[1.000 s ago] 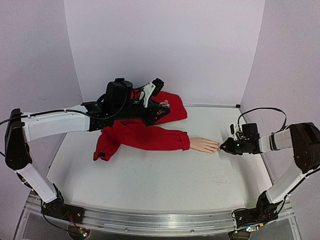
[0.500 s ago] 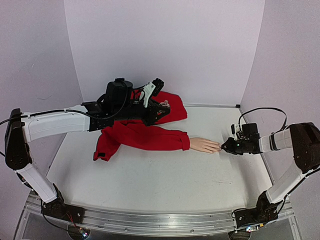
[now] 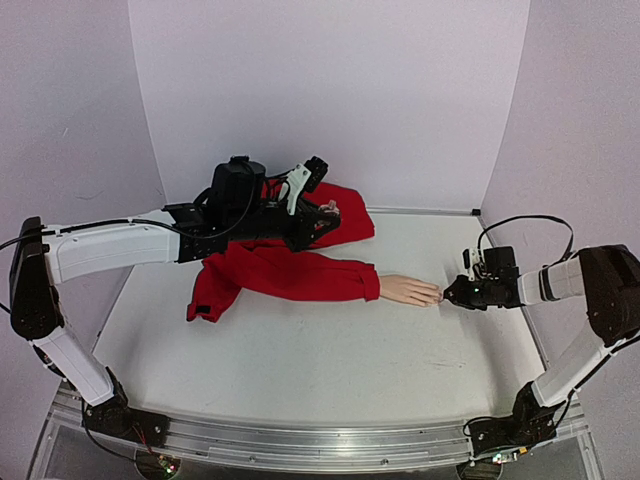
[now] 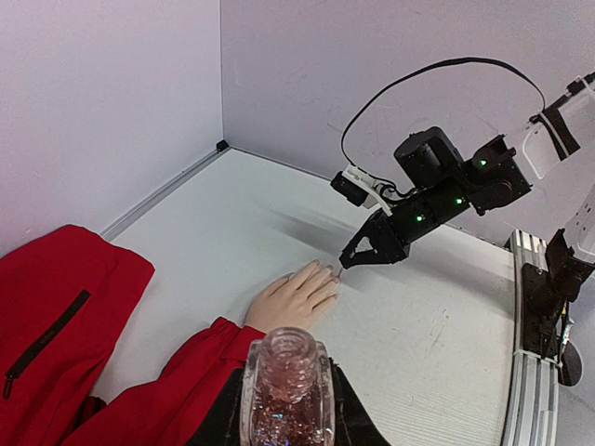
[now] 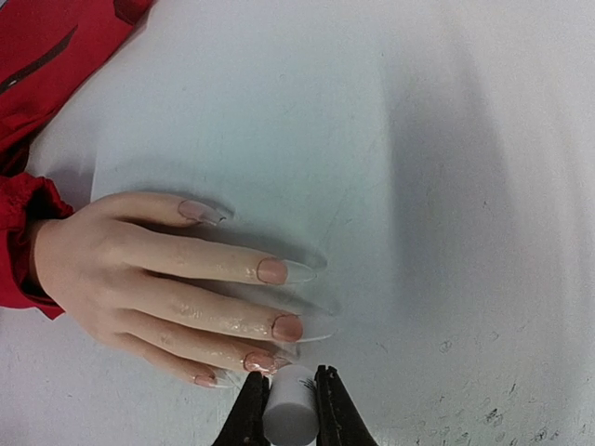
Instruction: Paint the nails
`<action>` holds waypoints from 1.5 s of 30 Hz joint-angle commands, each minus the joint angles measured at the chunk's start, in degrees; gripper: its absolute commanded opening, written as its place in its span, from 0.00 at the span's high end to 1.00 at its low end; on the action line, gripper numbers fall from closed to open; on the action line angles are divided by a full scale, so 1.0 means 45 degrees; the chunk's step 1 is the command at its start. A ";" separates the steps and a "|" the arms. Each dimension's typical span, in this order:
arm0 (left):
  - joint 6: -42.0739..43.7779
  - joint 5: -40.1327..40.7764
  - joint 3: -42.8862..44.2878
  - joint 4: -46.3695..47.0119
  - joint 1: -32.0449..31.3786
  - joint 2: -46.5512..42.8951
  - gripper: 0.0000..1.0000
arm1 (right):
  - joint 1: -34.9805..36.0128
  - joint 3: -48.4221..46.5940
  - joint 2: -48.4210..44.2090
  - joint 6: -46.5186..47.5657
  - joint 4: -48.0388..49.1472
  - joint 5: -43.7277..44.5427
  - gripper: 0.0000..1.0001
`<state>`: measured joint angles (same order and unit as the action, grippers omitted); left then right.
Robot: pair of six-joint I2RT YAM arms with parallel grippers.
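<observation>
Nails [image 5: 272, 270] just beyond right gripper [image 5: 290, 381], clamped on white cap [image 5: 290, 413], left gripper [image 4: 286, 423] clamped on glitter bottle [image 4: 286, 367]

A pale mannequin hand [image 3: 408, 290] in a red jacket [image 3: 290, 262] lay flat on the white tabletop [image 3: 300, 350], fingertips pointing right. The right gripper [image 3: 447, 293] sat low just beside those fingertips. The left arm [image 3: 110, 250] reached over the bunched jacket at the back.
</observation>
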<state>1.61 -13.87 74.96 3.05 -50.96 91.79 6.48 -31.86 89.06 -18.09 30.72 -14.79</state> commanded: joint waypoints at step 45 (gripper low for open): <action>0.0192 -0.0141 0.0430 0.0671 -0.0043 -0.0478 1.00 | 0.0171 -0.0308 -0.0100 0.0155 0.0088 -0.0333 1.00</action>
<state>1.63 -13.87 74.96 3.05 -50.96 91.77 6.85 -31.83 88.31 -17.65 30.35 -17.06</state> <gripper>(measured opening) 0.225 0.151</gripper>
